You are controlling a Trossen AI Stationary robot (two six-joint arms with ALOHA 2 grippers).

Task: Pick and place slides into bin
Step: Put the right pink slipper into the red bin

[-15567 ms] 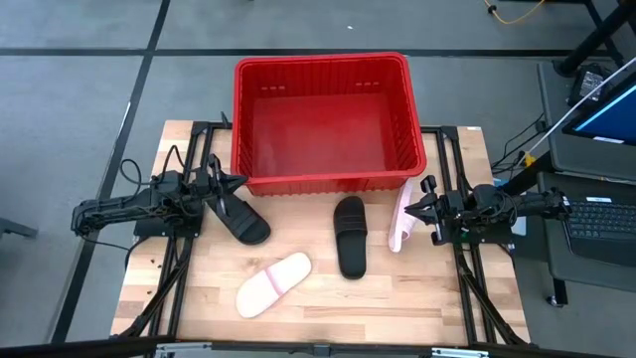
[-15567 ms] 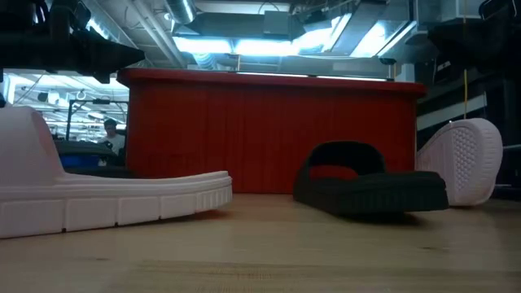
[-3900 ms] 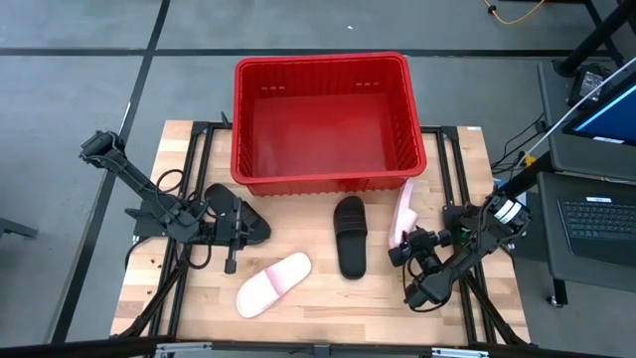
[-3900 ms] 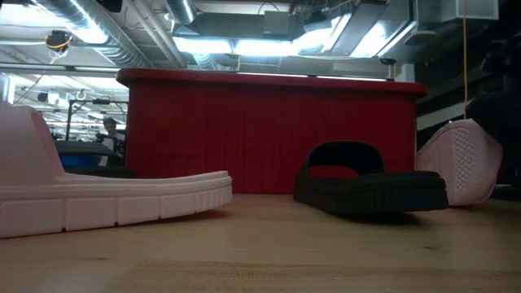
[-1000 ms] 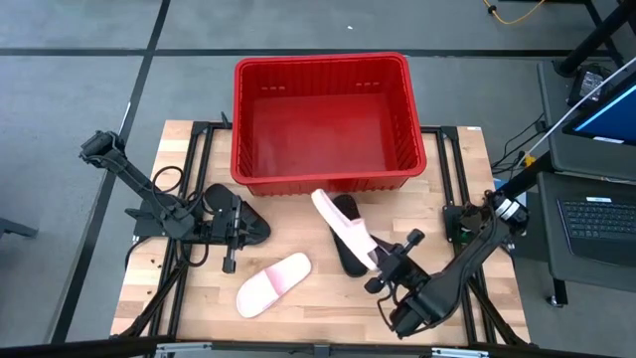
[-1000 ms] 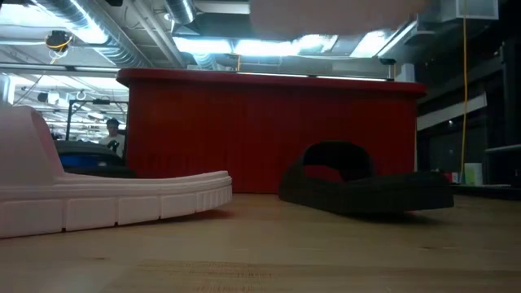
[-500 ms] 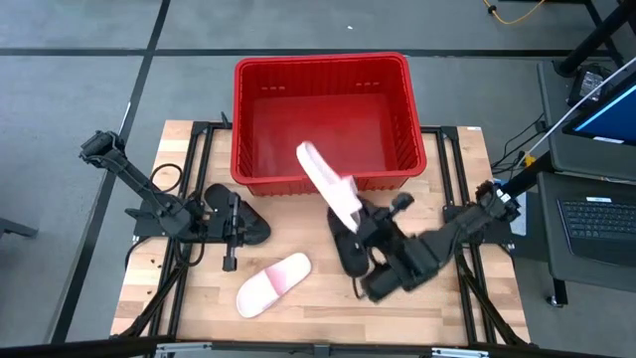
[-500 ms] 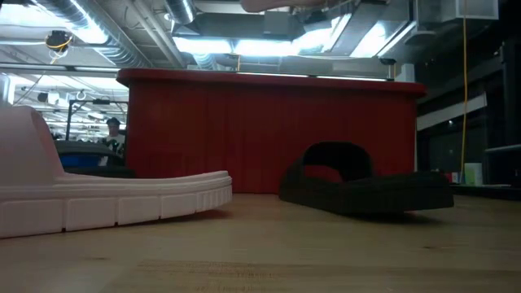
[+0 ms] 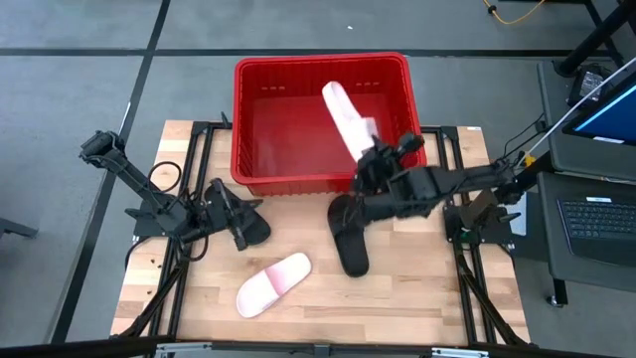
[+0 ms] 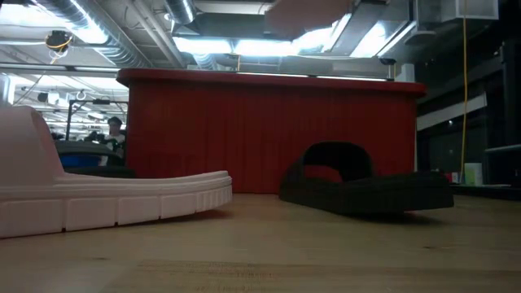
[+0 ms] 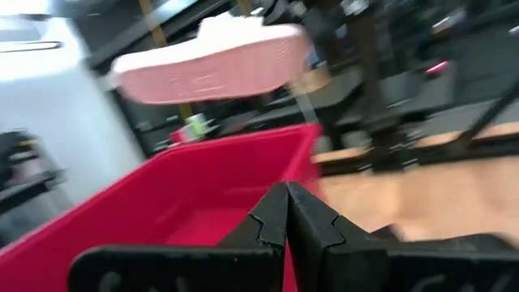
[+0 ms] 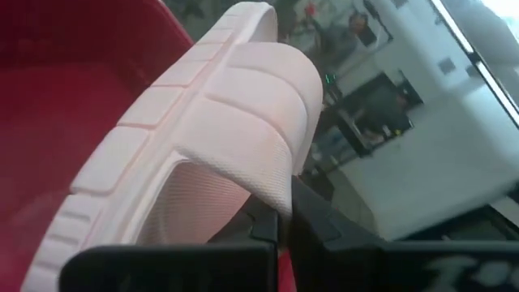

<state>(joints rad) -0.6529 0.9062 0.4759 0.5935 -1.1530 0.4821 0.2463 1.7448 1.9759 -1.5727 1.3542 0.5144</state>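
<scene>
The red bin (image 9: 248,149) stands at the table's far middle. My right gripper (image 9: 368,151) is shut on a pale pink slide (image 9: 347,114), which hangs above the bin and also shows in the left wrist view (image 11: 211,58). A black slide (image 9: 350,239) lies sole down on the table in front of the bin. A second pink slide (image 9: 273,283) lies near the front. My left gripper (image 9: 241,221) is shut on nothing, beside another black slide (image 9: 256,232) at the left. It does not touch that slide. My right gripper pinches the edge of the pink slide's strap (image 12: 276,191) between its two fingers. The fingers reach out nearly level from the table's right side. The slide is lifted clear above the bin and juts away from the fingers, tilted, toward the far edge.
Black rails (image 9: 194,149) run along both sides of the wooden table (image 9: 417,298). A desk with a laptop (image 9: 596,214) stands off the right edge. Bare wood lies at the front right.
My right gripper has swung up and toward the table's far edge with the pink slide. It has gone from over the black slide to above the bin's near wall, staying shut. The slide now hangs over the bin. My left gripper has risen and shifted, turning a little.
</scene>
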